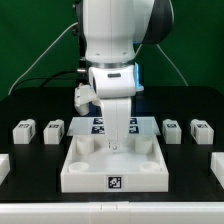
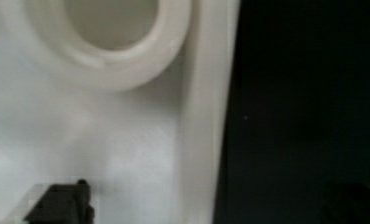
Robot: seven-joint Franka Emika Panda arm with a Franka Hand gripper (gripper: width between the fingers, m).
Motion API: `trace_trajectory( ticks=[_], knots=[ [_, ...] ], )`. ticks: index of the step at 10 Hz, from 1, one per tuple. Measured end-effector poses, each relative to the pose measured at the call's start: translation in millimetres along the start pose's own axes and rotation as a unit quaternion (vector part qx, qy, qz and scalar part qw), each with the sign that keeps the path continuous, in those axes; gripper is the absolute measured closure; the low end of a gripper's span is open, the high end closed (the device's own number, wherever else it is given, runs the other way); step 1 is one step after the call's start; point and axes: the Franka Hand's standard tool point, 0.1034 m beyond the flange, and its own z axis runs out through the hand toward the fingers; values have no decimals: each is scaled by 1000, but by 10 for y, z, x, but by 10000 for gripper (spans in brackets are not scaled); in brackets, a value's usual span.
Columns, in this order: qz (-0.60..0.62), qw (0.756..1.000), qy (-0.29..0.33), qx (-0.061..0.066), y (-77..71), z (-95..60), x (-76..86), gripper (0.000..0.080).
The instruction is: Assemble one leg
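Two legs [image 1: 22,130] [image 1: 53,129] stand on the black table at the exterior view's left, and two more [image 1: 173,129] [image 1: 201,130] at its right; each is a small white block with a tag. My gripper [image 1: 118,143] is lowered into the back of the large white tray-shaped part [image 1: 85,175], far from every leg. In the wrist view my gripper [image 2: 217,205] is open and holds nothing. Its fingers [image 2: 61,205] stand wide apart, one over the tray [image 2: 93,130] and one over the table, with the tray's edge between them. A round corner socket [image 2: 111,45] lies ahead.
The marker board [image 1: 97,124] lies flat behind the tray, partly hidden by my arm. White blocks [image 1: 4,165] [image 1: 219,165] sit at both side edges of the table. A green backdrop and cables stand behind.
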Motion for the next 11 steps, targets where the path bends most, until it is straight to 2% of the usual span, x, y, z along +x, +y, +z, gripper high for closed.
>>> trace_trajectory(
  ticks=[2, 3, 4, 5, 7, 8, 9, 11],
  knots=[
    [10, 1000, -1, -5, 81, -7, 3, 150],
    [11, 1000, -1, -4, 69, -1, -3, 150],
    [11, 1000, -1, -4, 68, 0, -7, 297],
    [11, 1000, -1, -4, 68, 0, -7, 297],
    [11, 1000, -1, -4, 68, 0, -9, 570],
    [11, 1000, -1, -3, 67, 0, -9, 570],
    [12, 1000, -1, -6, 82, -10, -14, 733],
    [12, 1000, -1, -8, 87, -12, -17, 732]
  ],
)
